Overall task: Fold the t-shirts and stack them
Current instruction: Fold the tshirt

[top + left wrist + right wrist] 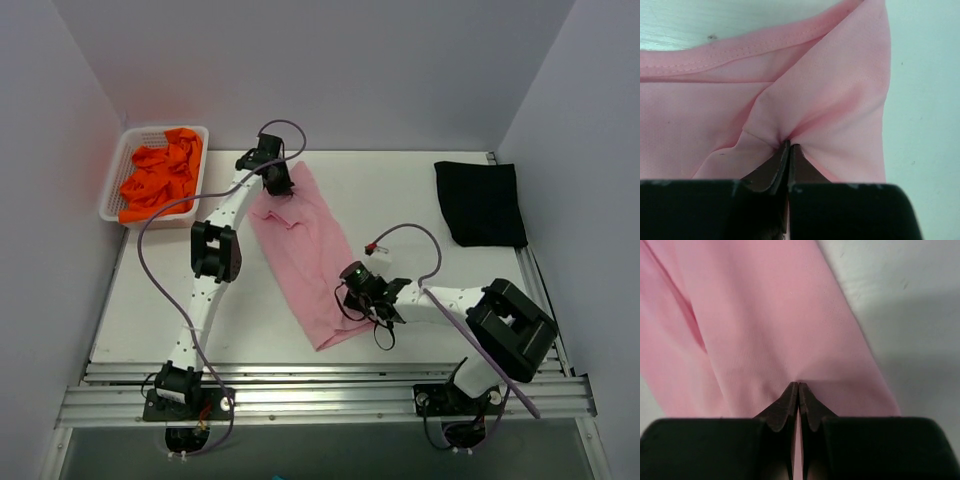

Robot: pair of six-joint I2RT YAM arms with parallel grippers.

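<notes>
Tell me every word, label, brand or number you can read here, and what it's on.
None: no text is readable in any view. The pink t-shirt, the black t-shirt, the orange t-shirts and the white basket all look plain, with no print or label showing.

In the top view the left tool (279, 186) covers the far corner of the light pink t-shirt (300, 250), and the right tool (352, 285) covers part of its near side edge; both wrist views cut the cloth off at their edges, and the right one is blurred; the orange t-shirts (160, 175) lie heaped in the basket (112, 190), so their number cannot be told.
</notes>
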